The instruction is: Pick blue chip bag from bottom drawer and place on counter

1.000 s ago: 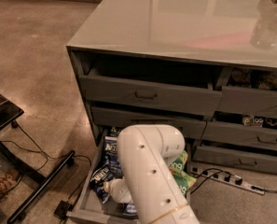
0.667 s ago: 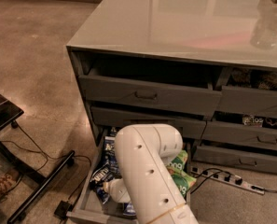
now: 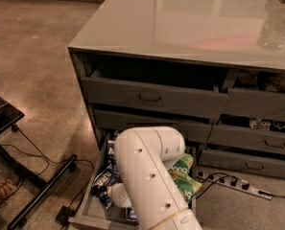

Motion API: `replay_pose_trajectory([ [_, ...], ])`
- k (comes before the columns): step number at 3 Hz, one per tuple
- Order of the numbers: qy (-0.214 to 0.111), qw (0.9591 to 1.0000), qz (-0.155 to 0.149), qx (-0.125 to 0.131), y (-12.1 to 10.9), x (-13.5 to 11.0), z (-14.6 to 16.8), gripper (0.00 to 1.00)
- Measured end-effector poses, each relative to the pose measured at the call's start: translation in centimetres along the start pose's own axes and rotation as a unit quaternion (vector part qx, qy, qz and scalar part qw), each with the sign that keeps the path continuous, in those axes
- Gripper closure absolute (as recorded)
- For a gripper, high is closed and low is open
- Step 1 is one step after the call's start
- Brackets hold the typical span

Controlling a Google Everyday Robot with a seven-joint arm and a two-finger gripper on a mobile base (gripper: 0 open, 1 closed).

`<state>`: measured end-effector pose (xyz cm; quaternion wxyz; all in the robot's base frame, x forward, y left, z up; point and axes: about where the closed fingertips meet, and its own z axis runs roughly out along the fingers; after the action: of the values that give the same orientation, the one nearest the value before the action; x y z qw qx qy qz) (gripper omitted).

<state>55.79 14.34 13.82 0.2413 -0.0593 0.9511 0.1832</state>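
Blue chip bag (image 3: pixel 103 179) lies in the open bottom drawer (image 3: pixel 84 210), lower centre, with the gripper (image 3: pixel 114 195) low beside it, its state indiscernible behind the arm (image 3: pixel 149 171); a good pick should lift this bag alone, straight up, toward the counter (image 3: pixel 180 18) above.

Your white arm (image 3: pixel 149 176) bends down into the open bottom drawer (image 3: pixel 86 206). Your claw (image 3: pixel 115 195) sits low among the packets there, mostly hidden by the arm. A blue chip bag (image 3: pixel 105 180) lies just left of it, green bags (image 3: pixel 183 176) on the right. Above is the glossy grey counter (image 3: pixel 180 23).
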Motion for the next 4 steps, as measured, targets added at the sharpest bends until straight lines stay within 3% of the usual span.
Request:
replay_pose_trajectory([
  [1, 0.0, 1.0, 0.0, 0.0, 0.0, 0.0, 0.0, 1.0],
  [2, 0.0, 1.0, 0.0, 0.0, 0.2, -0.2, -0.4, 1.0],
  [4, -0.079, 0.9966, -0.011, -0.025, 0.9, -1.7, -7.6, 1.0],
])
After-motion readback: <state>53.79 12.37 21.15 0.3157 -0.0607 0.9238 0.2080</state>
